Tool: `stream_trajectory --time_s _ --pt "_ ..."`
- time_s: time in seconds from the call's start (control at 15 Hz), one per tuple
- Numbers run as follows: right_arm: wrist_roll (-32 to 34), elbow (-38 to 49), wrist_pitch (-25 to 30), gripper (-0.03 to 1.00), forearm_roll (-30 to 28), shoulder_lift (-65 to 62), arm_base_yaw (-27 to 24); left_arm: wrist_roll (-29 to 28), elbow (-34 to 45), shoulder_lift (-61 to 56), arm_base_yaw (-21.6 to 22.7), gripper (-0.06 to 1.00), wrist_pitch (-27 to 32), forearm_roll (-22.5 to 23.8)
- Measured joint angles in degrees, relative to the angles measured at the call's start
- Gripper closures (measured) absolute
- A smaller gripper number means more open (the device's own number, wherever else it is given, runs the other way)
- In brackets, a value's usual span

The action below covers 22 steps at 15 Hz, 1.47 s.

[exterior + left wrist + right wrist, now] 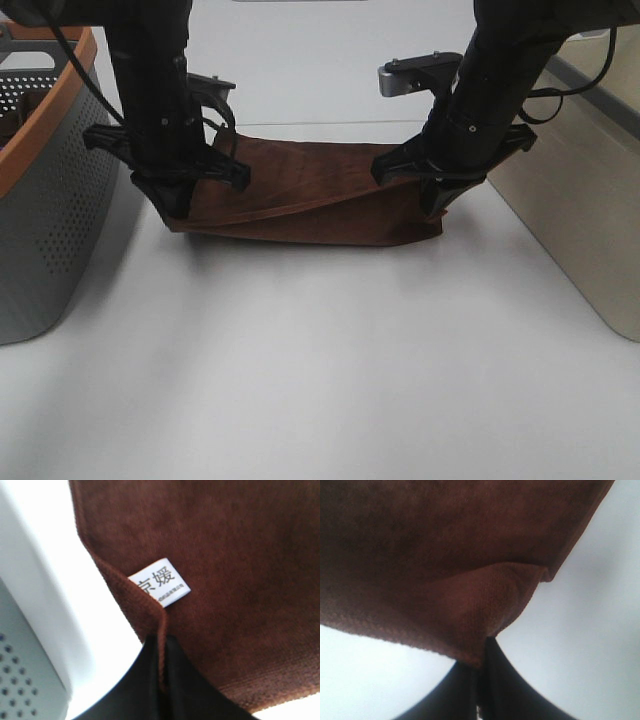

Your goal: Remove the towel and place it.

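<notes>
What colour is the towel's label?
White with dark printed characters; the label on the towel shows best in the left wrist view.

One brown towel (300,200), two black pincers (170,205) (432,210), one grey basket (45,200), one beige basket (580,200).

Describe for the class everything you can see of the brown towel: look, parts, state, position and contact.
The towel is dark brown, soft, fuzzy cloth with a stitched hem and a small white label printed with characters near one corner. It lies on the white table, between two baskets. The left gripper and right gripper each pinch a near corner, lifting and folding that edge.
</notes>
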Motion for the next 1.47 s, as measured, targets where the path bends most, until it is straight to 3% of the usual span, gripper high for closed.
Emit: stream_trajectory --time_s 0.53,0.67,0.8,0.93,1.07,1.2,1.47 --pt "-1.55 4.81 4.70 0.97 4.87 0.00 0.00 0.11 7.68 -2.81 -0.06 0.94 -0.06 -4.35" --pt "-1.60 4.81 5.90 0.90 5.04 0.00 0.00 0.11 8.31 -3.32 -0.06 0.91 0.00 -7.28" --pt "-1.60 4.81 7.73 0.77 5.04 0.00 0.00 0.11 9.97 -3.38 -0.69 0.72 0.00 -8.54" --pt "-1.60 4.81 10.03 0.62 6.07 0.00 0.00 0.23 11.69 -3.38 -1.32 0.38 0.11 -8.31" --pt "-1.60 4.81 12.78 0.41 7.39 0.00 0.00 0.23 11.92 -3.67 -1.49 0.15 0.11 -7.73" --pt "-1.60 4.81 15.13 0.28 7.62 -0.17 0.00 0.23 11.97 -5.04 -1.49 0.10 0.11 -6.82" --pt "-2.01 4.81 15.93 0.24 9.11 -6.65 0.00 0.29 8.71 -10.26 -1.60 0.09 0.17 -4.98"
